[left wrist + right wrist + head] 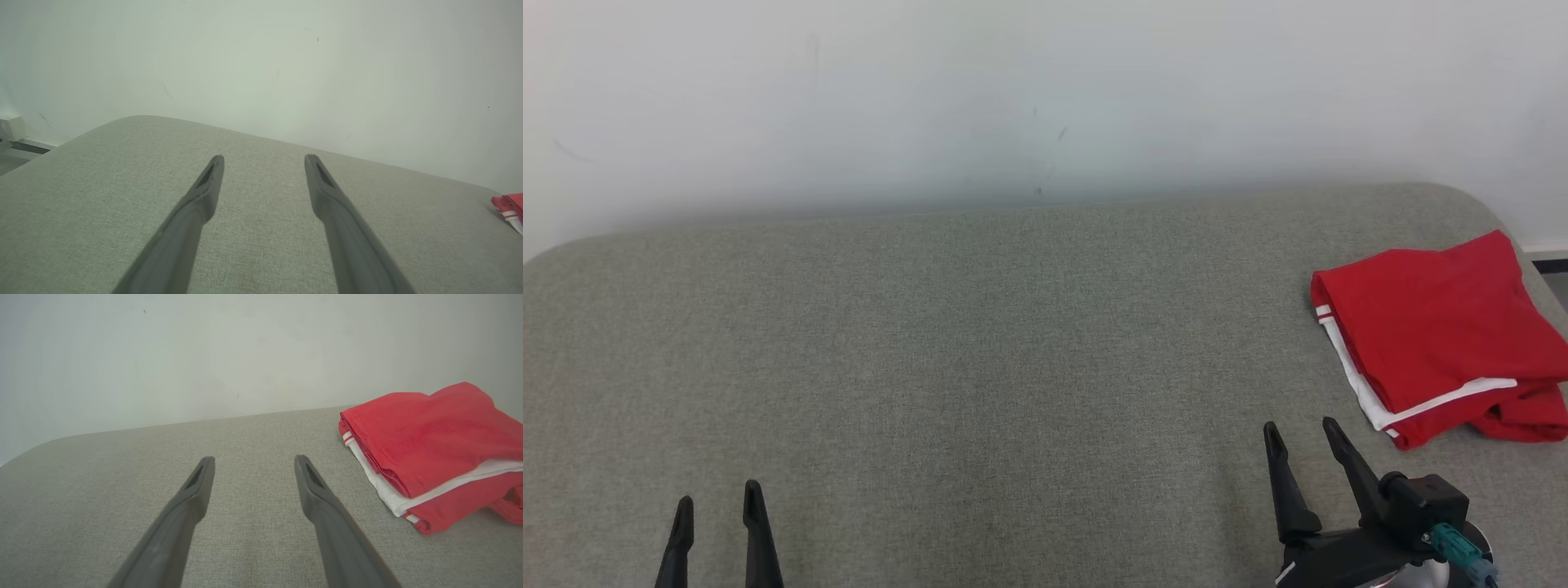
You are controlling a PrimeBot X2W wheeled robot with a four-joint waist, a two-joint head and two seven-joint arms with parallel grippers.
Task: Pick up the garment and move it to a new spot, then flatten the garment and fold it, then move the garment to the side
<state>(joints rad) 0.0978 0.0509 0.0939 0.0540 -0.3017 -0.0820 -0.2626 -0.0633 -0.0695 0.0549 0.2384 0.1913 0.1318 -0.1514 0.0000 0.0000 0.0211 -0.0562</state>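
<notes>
Both grippers hang low over the grey cushion with fingers spread apart and empty, the left gripper well away from the right gripper. The folded red garment lies at the cushion's right edge, near the right gripper but apart from it.

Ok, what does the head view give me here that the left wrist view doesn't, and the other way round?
Head view: the right gripper, open, and the folded red garment whole, white stripes showing. Left wrist view: a pale box at the wall's foot, beyond the grey surface. Both: the open left gripper, that surface, the white wall; the wrist view catches a corner of the garment.
</notes>
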